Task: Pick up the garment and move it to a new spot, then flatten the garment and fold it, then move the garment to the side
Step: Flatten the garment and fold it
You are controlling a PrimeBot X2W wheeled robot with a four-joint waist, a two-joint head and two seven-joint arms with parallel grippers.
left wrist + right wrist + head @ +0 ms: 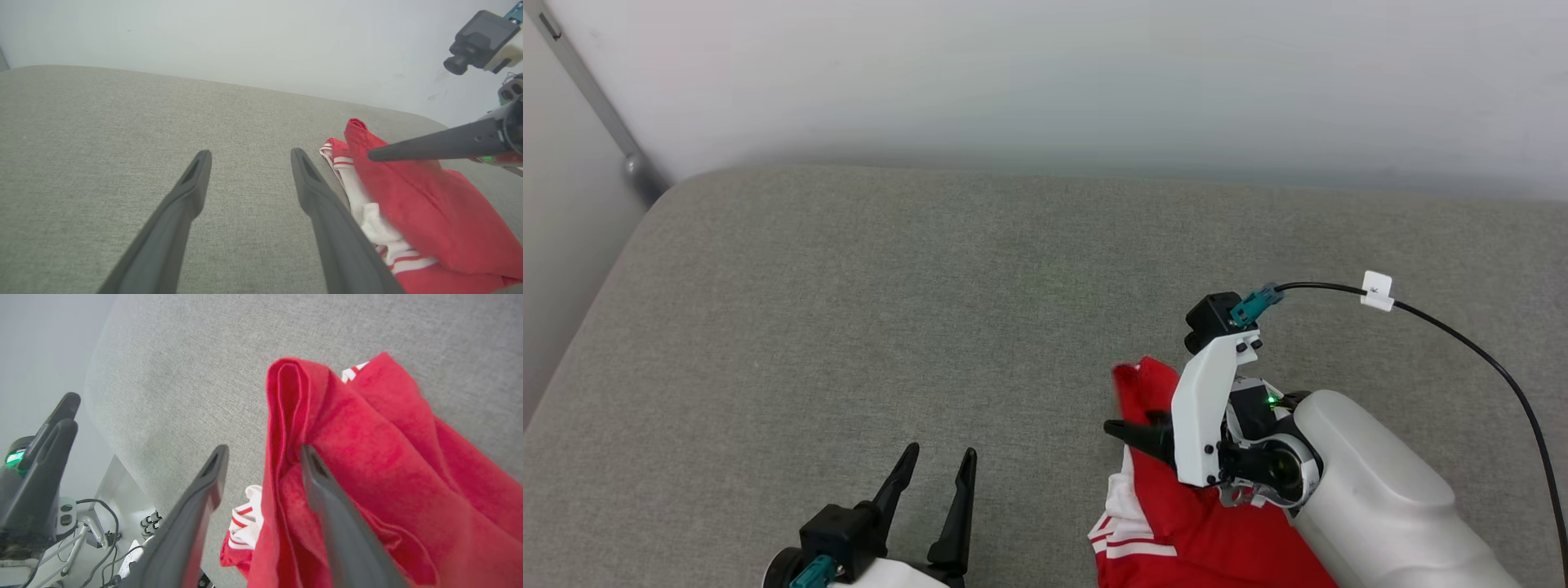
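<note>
"Where could a hand pass?"
"Over the grey cushion [890, 286], left and centre of frame. Lower right is blocked by the heaped garment [1176, 539], the right gripper [1119, 430] and 1 black cable [1486, 351]."

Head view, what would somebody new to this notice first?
The red jersey T-shirt with white striped sleeves stands out, bunched at the lower right of the plain grey padded surface. The right gripper is right at it, jaws apart, with a raised red fold between its fingers. At the lower left, the left gripper is open over bare grey fabric.
</note>
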